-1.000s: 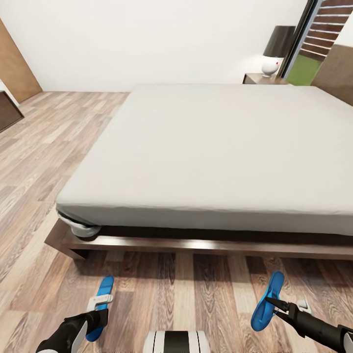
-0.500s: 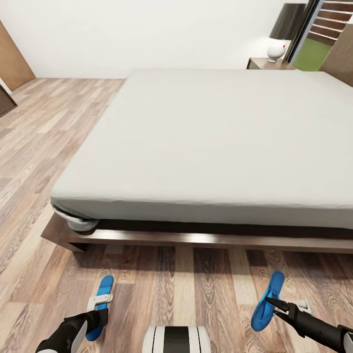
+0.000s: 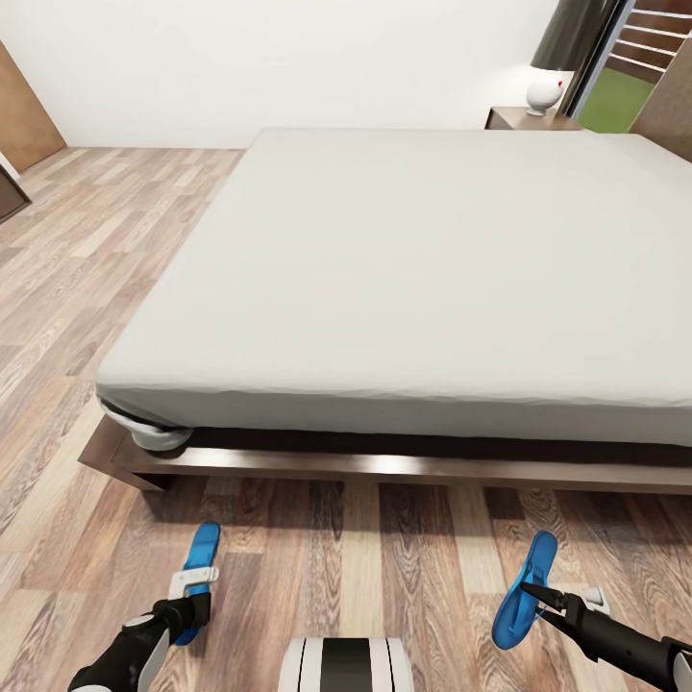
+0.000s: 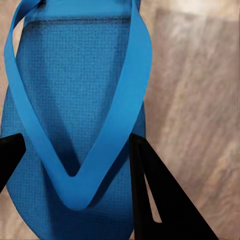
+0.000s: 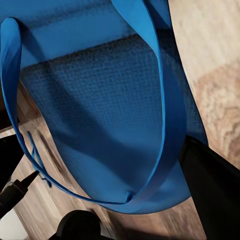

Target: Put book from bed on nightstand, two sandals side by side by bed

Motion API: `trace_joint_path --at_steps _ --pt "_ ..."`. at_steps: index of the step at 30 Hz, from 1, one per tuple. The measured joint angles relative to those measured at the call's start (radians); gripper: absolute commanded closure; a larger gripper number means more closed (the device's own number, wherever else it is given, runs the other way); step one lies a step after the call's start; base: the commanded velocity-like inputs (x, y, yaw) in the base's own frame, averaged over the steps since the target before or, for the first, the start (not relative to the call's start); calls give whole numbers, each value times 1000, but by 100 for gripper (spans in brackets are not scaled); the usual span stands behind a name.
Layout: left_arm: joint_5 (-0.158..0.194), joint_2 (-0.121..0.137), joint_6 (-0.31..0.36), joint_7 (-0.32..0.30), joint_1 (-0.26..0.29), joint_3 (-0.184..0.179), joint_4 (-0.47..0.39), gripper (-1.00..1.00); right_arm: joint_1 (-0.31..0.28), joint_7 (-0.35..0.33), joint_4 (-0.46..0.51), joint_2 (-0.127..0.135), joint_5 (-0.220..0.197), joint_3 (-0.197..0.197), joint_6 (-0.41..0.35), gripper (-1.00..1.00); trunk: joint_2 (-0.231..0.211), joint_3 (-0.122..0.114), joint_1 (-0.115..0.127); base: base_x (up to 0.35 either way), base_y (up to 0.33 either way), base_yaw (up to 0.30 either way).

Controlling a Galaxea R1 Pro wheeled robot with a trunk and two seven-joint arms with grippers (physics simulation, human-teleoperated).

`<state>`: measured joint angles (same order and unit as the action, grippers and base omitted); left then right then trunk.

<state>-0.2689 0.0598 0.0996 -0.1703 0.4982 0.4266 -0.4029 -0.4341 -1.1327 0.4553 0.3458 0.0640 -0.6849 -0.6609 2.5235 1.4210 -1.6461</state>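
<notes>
Sandals, both bright blue, sit at the head view's lower edge over the wood-plank floor (image 3: 384, 538), in front of the bed (image 3: 404, 279). The left sandal (image 3: 197, 577) at 7 o'clock is clamped by the left pincer (image 3: 187, 610), fingers (image 4: 160, 200) closed on its sides. The right sandal (image 3: 524, 591) at 5 o'clock, tilted on edge, is gripped by the right pincer (image 3: 533, 594). A nightstand (image 3: 529, 119) with a lamp (image 3: 557, 58) stands at 1 o'clock.

Wood-plank floor (image 3: 86, 288) carries the bed (image 3: 404, 269); its off-white mattress top lies bare
</notes>
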Motion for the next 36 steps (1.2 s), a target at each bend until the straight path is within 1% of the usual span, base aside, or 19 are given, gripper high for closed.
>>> trace_joint_path --at_steps 4,10,18,20,22,36 --pt "1 11 -4 0 0 0 0 100 0 0 0 0 0 0 0 100 0 0 0 0 0 0" --pt "1 14 -5 -1 0 -1 0 100 0 0 0 0 1 0 0 100 1 23 -3 0 0 0" --pt "1 13 -5 -1 0 -1 0 100 0 0 0 0 1 0 0 100 3 54 -6 0 0 0" --pt "11 13 -5 -3 0 -3 -3 100 0 0 0 0 1 0 0 100 4 62 -7 0 0 0" --pt "8 13 -23 -4 0 -1 -3 100 0 0 0 0 1 0 0 100 4 70 -8 0 0 0" --pt "8 13 -23 -5 0 0 -3 100 0 0 0 0 0 0 0 100 4 70 -8 0 0 0"
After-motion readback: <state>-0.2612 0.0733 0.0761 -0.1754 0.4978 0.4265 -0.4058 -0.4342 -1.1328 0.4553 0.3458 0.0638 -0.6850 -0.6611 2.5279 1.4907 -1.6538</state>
